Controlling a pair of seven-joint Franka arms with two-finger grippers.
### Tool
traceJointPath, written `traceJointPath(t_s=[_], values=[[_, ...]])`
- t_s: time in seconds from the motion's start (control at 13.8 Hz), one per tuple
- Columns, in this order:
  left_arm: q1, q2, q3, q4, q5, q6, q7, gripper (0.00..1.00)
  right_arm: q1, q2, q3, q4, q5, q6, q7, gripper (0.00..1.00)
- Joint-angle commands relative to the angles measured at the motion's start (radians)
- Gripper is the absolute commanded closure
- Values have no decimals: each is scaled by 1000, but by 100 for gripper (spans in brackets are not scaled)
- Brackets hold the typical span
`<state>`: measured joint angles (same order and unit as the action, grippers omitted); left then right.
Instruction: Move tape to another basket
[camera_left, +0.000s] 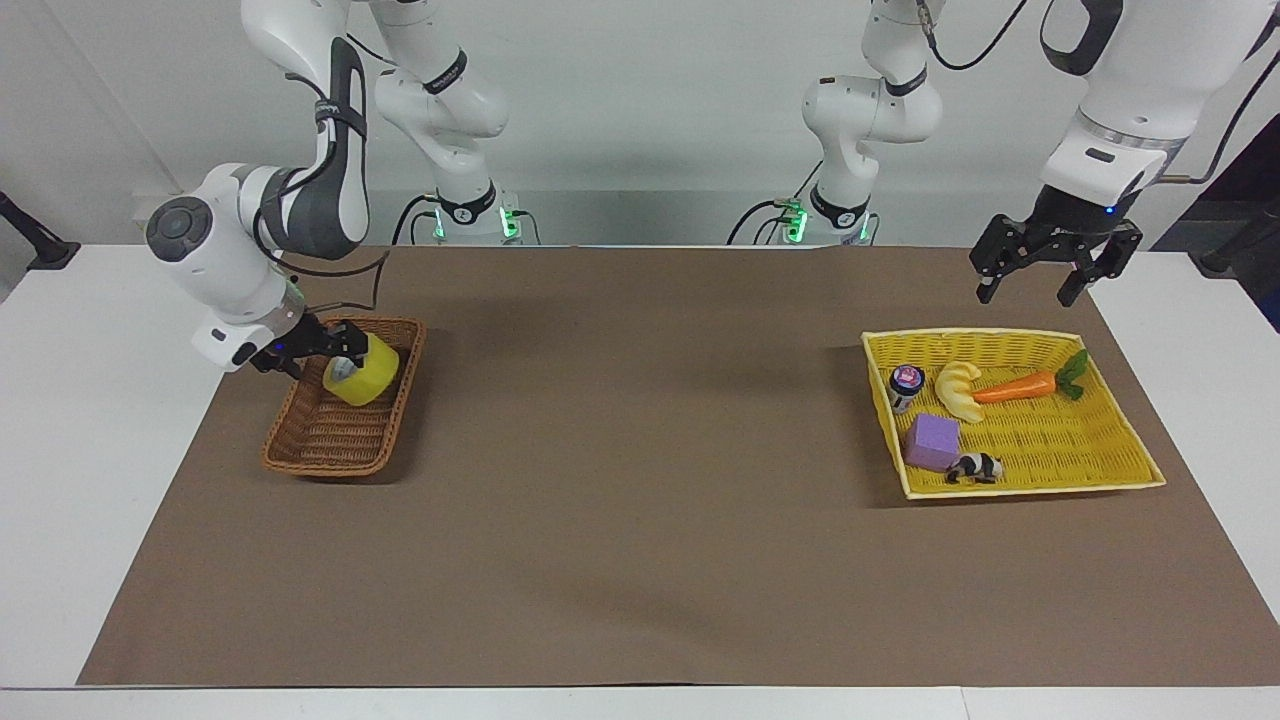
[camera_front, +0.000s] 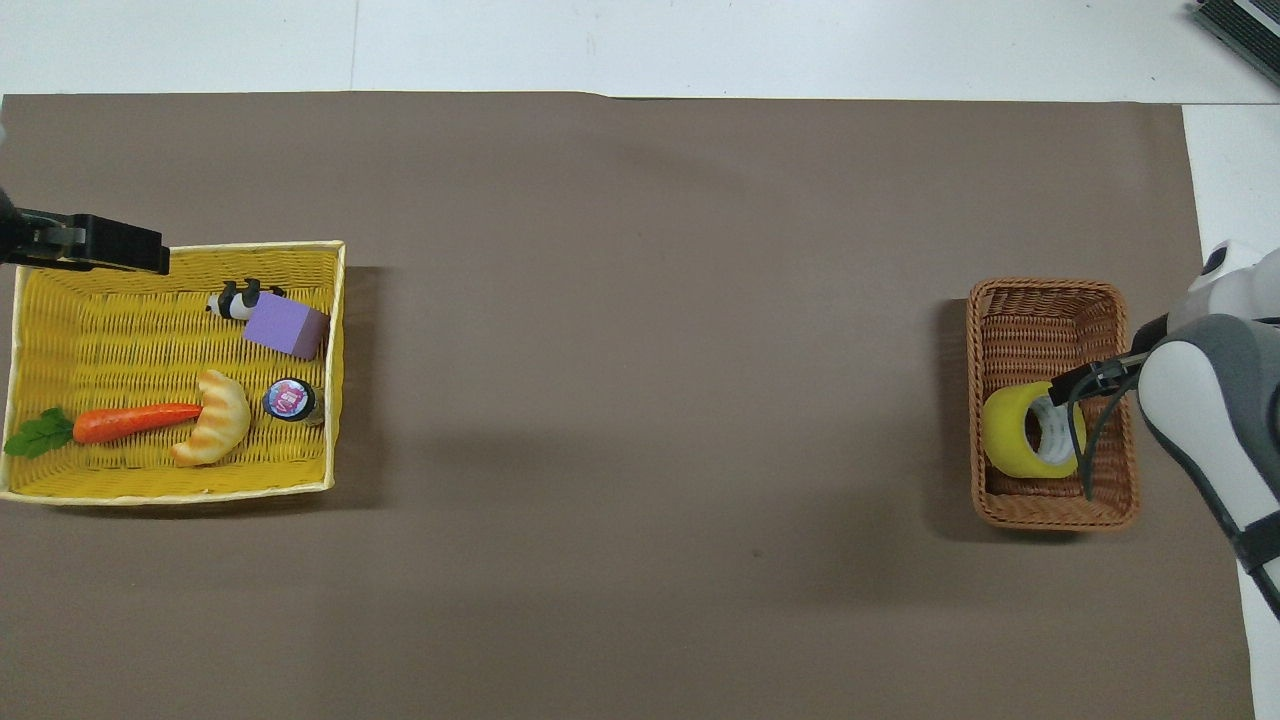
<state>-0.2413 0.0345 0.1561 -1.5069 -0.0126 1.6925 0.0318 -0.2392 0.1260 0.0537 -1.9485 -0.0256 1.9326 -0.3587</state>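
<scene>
The translucent yellow roll of packing tape (camera_left: 362, 372) lies tilted against the dark brown woven wicker basket (camera_left: 330, 445)'s wall, close beside the right gripper (camera_left: 305, 352)'s wide jaws, which could snag it withdrawing; the left gripper (camera_left: 1034, 276)'s jaws wait wide.

glossy white arms with dark grey joint bands, black cables and green lights at the bases; black two-finger right tool (camera_left: 305, 352) and left tool (camera_left: 1049, 270).

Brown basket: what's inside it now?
Only the tape roll, tilted against the wall of the brown basket. The right claw hangs open beside the roll. The floor under the roll is hidden.
</scene>
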Motion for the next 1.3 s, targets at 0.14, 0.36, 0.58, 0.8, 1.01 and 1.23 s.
traceJointPath(t_s=[0.14, 0.36, 0.58, 0.8, 1.01, 1.23], values=[[14, -13, -10, -6, 10, -14, 7, 0, 0, -19, 9, 71, -28, -18, 81, 0], [14, -13, -10, -6, 10, -14, 7, 0, 43, -25, 11, 137, -66, -26, 173, 0], [14, -13, -10, -6, 10, -14, 7, 0, 119, -63, 9, 148, -68, -84, 318, 0], [14, -13, -10, -6, 10, -14, 7, 0, 149, -79, 12, 224, -37, -165, 383, 0], [14, -13, -10, -6, 10, -14, 5, 0, 143, -32, 11, 384, 23, -316, 385, 0], [14, -13, -9, -6, 10, -14, 7, 0, 149, -40, 12, 424, 26, -360, 395, 0]])
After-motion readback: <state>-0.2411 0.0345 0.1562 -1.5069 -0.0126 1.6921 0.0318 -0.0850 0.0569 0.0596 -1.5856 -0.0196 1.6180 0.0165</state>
